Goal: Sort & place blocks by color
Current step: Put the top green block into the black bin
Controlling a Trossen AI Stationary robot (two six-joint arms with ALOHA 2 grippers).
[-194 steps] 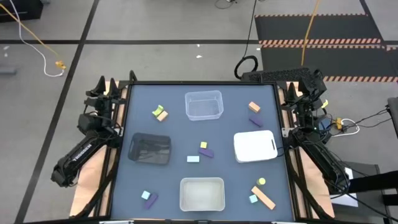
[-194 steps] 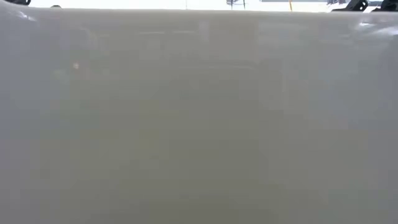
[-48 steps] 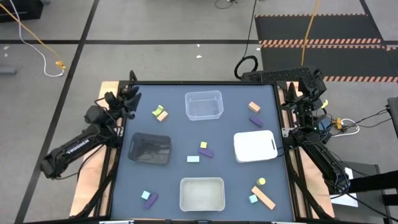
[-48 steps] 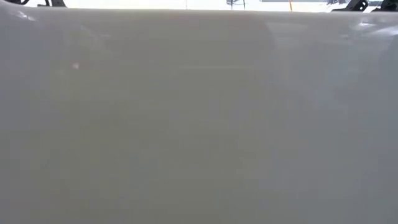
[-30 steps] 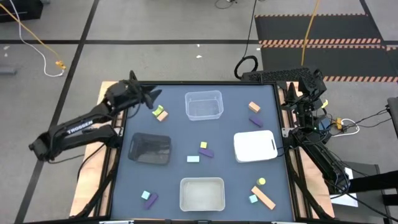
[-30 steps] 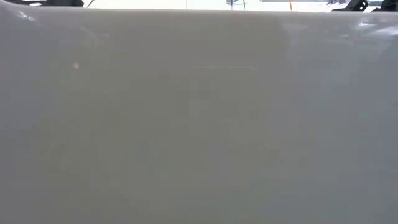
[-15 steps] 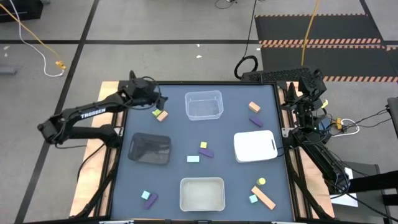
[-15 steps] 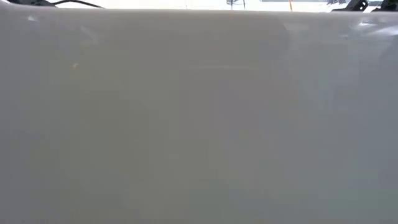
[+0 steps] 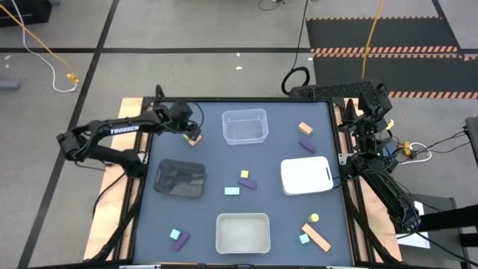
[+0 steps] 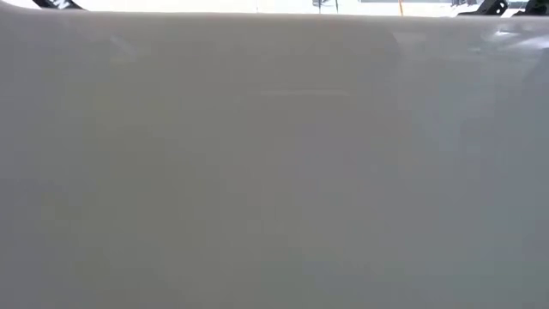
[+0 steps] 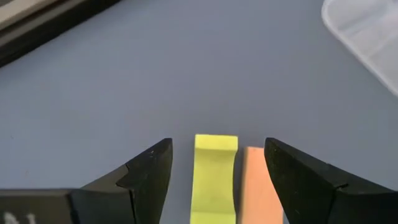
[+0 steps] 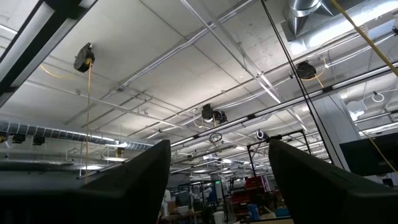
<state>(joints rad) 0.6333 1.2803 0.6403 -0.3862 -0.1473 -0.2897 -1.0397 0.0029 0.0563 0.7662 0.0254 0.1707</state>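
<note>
Since half a second ago the left arm has swung further in over the far-left part of the dark blue tabletop (image 9: 216, 179), and its left gripper (image 11: 217, 171) now hangs right over a pair of small blocks. Its fingers stand spread and hold nothing: between them lie a yellow-green block (image 11: 214, 177) and, touching it side by side, an orange block (image 11: 258, 186). Seen from above, both blocks show at the gripper's tip, just beside the clear plastic tray (image 9: 244, 125) at the far edge.

Nothing else has shifted. A black mesh tray (image 9: 180, 179) sits left of centre, a white tray (image 9: 305, 175) right of centre, and a frosted tray (image 9: 242, 232) at the near edge. A yellow cube (image 9: 244, 174), purple bar (image 9: 249, 184) and light teal block (image 9: 231, 190) lie near the middle. An orange cube (image 9: 305, 128) and purple block (image 9: 307, 143) rest at far right; a teal and purple pair (image 9: 178, 237) at near left; a long orange bar (image 9: 317, 237), teal cube (image 9: 304, 239) and yellow-green disc (image 9: 314, 218) at near right.

The right gripper (image 12: 217, 180) is parked off the tabletop's right edge, pointing at the ceiling, fingers apart and empty.
</note>
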